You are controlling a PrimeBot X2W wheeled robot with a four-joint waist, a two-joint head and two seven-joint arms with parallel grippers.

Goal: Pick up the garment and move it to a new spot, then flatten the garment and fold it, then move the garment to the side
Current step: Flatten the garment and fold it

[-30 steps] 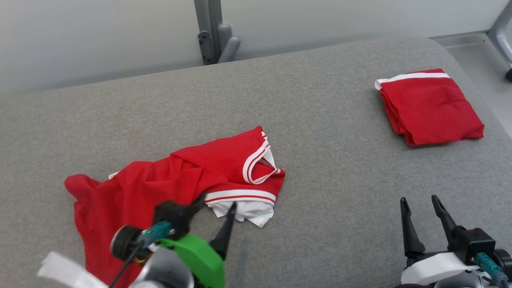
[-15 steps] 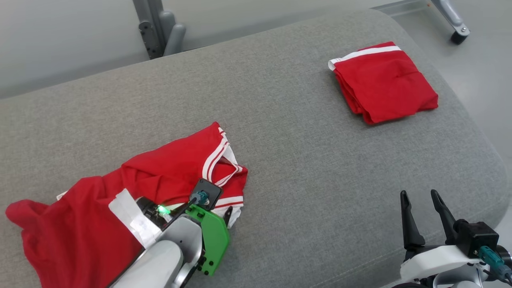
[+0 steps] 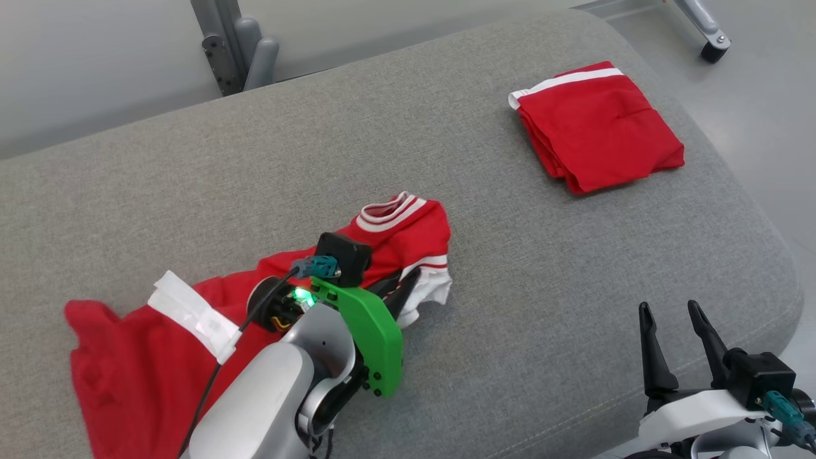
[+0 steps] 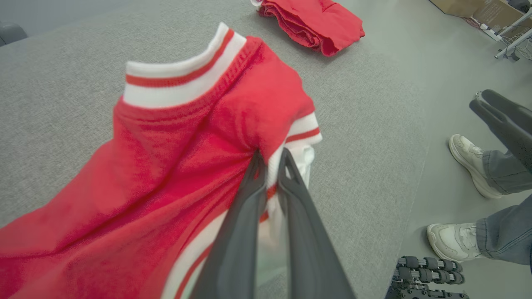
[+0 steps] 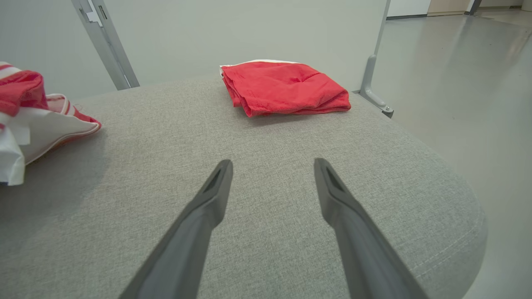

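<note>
On grey fabric worktop (image 3: 510, 268), crumpled red white-trimmed garment (image 4: 187, 145) pinched in left claw (image 4: 272, 153). Right claw (image 5: 273, 162) spread apart. Beyond, pale glossy floor (image 5: 457, 62).

I take this for a robot test lab: grey padded table (image 3: 510, 268), metal frame post (image 3: 213, 38) upper left, smooth bare floor (image 5: 457, 62), a person's shoes (image 4: 467, 155) at the left wrist view's right edge.

A second ago the left gripper (image 4: 272, 157) hung with fingers spread over the sleeve hem; now pinched tight on the red jersey (image 3: 408, 233) at its white-edged sleeve. That end has lifted off the grey cushion (image 3: 542, 268) and bunched, with the striped collar (image 3: 390, 212) now on top. Trailing cloth dragged rightward. Head camera has swung, shifting the framing.
</note>
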